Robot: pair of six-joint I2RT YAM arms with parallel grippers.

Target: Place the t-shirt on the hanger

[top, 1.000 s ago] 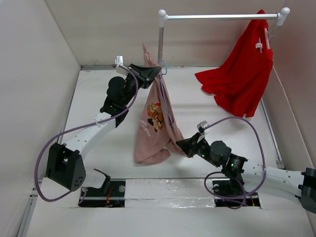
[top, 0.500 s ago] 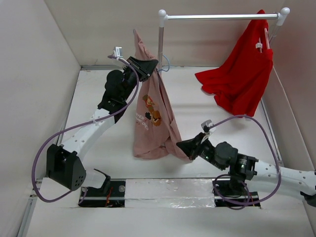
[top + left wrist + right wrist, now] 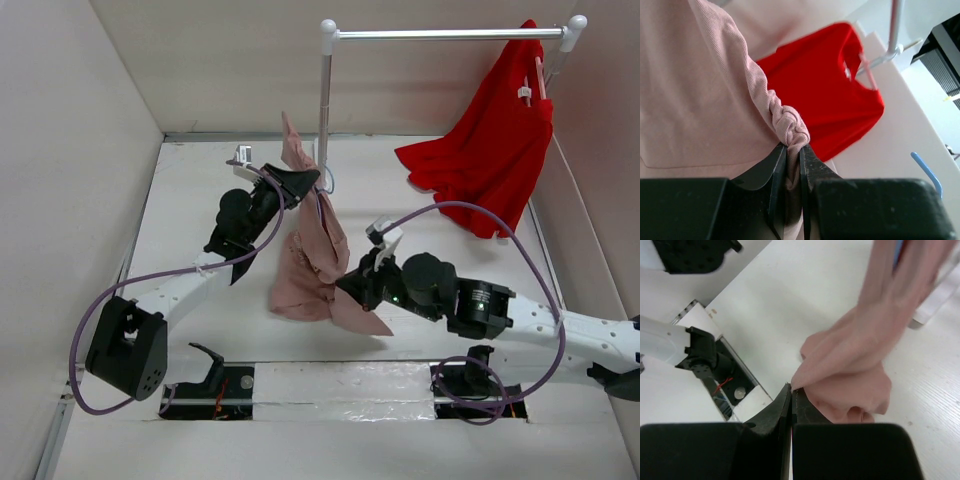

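T-shirt (image 3: pixel 312 250): dusty pink, hanging bunched in mid-air above the surface (image 3: pixel 200 190), just in front of the rack's upright post (image 3: pixel 324 95). Its lower folds sag to or near the surface; I cannot tell whether they touch. The chest print is lost in the folds.

Hanger (image 3: pixel 327 183): only the small hook and a thin run of pale wire show at the top of the shirt, beside the left grasp. Most of it is hidden by cloth. I cannot tell whether the wire sits inside the neck or merely lies against it.

Left gripper (image 3: pixel 792 148): fingers closed on a twisted rope of pink cloth at the top of the garment, carrying its weight.

Right gripper (image 3: pixel 791 388): fingers closed, pinching a thin edge of the shirt low down, near the hem, and drawing it to one side.

Red garment (image 3: pixel 490 150): on its own hanger at the far end of the rail (image 3: pixel 450 34), well apart.

Progress, as judged: shirt lifted and held at two points, and the hanger is at the collar. Left to do: spread the shirt, seat both shoulders on the wire, then release.
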